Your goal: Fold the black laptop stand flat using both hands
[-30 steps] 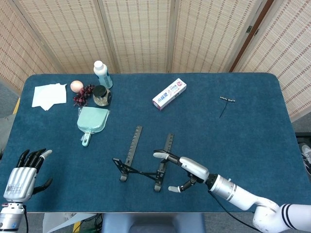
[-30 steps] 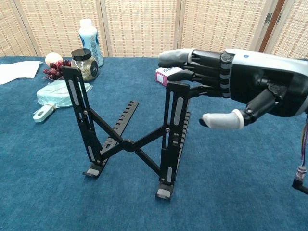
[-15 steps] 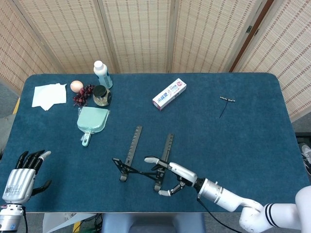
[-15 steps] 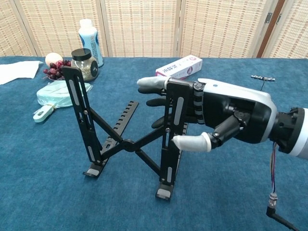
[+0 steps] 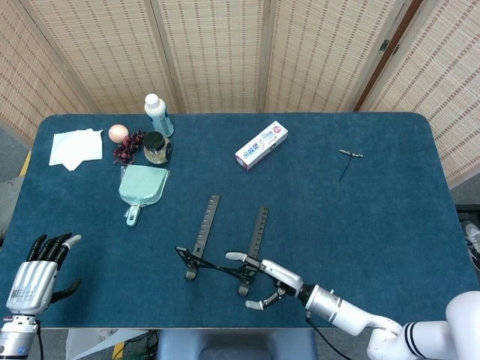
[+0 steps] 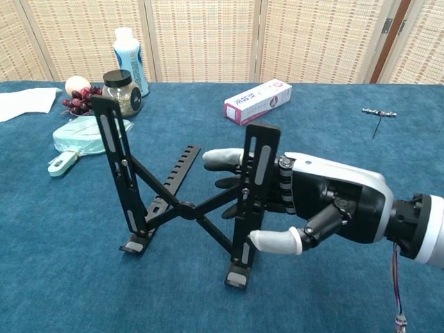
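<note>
The black laptop stand (image 5: 217, 255) (image 6: 184, 208) stands unfolded near the table's front edge, two slotted uprights joined by crossed bars. My right hand (image 5: 268, 282) (image 6: 316, 208) is at its right upright: the fingers (image 6: 223, 158) reach behind that upright and the thumb (image 6: 274, 241) sits in front, low down, near its edge. The fingers are spread, not closed round the bar. My left hand (image 5: 37, 274) hovers at the front left corner with fingers apart, holding nothing, far from the stand; the chest view does not show it.
A white and pink box (image 5: 262, 145) (image 6: 257, 101) lies behind the stand. At the back left are a bottle (image 5: 158, 114), a jar (image 5: 156, 148), a green scoop (image 5: 142, 187), fruit (image 5: 118, 133) and a white napkin (image 5: 76, 146). A corkscrew (image 5: 348, 157) lies at the right.
My right hand moved left and down, from beside the right upright to around it. That upright has tilted and dropped slightly. My left hand has hardly moved.
</note>
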You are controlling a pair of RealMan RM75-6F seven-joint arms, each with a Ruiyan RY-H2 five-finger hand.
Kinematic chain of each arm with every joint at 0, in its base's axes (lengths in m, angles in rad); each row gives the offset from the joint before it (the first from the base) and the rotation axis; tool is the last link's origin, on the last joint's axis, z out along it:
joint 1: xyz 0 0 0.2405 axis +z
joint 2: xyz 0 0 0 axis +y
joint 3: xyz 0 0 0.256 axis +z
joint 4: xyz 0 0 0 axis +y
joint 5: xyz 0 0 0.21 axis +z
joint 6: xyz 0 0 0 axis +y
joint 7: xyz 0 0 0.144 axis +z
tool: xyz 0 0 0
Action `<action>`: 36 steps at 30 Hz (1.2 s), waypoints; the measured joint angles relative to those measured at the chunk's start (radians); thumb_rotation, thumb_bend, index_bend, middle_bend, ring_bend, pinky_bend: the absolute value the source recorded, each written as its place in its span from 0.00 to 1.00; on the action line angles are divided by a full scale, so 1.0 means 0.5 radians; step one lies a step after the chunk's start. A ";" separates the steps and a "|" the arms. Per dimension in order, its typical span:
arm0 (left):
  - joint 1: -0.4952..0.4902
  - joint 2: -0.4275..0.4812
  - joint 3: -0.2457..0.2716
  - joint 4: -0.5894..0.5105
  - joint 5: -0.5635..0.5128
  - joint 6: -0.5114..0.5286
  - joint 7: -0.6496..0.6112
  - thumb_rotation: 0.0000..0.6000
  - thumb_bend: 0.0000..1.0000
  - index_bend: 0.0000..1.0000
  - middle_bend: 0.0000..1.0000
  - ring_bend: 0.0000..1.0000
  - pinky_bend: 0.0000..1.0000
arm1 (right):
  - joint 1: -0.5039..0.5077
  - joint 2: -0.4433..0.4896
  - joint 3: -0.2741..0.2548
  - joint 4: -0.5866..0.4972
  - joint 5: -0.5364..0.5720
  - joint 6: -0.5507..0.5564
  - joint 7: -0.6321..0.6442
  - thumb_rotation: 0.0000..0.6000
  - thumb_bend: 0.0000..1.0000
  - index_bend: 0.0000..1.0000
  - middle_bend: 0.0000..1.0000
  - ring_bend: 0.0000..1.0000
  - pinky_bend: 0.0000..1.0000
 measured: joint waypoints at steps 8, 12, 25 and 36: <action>-0.001 0.003 0.004 -0.002 -0.003 -0.009 -0.003 1.00 0.20 0.15 0.15 0.14 0.08 | -0.055 -0.058 -0.023 0.019 0.038 0.016 0.083 1.00 0.19 0.00 0.03 0.00 0.17; -0.007 0.005 0.004 -0.003 -0.003 -0.020 -0.006 1.00 0.20 0.15 0.15 0.14 0.08 | -0.086 -0.068 -0.020 0.017 0.070 0.035 0.124 1.00 0.19 0.00 0.03 0.00 0.17; -0.012 0.006 0.008 -0.007 -0.003 -0.032 -0.007 1.00 0.20 0.15 0.15 0.14 0.08 | -0.166 -0.107 0.029 -0.029 0.178 0.057 0.374 1.00 0.20 0.00 0.03 0.00 0.14; -0.011 0.012 0.017 -0.011 -0.006 -0.043 -0.003 1.00 0.20 0.15 0.15 0.14 0.08 | -0.211 -0.171 0.004 -0.063 0.187 0.008 0.655 1.00 0.20 0.00 0.02 0.00 0.14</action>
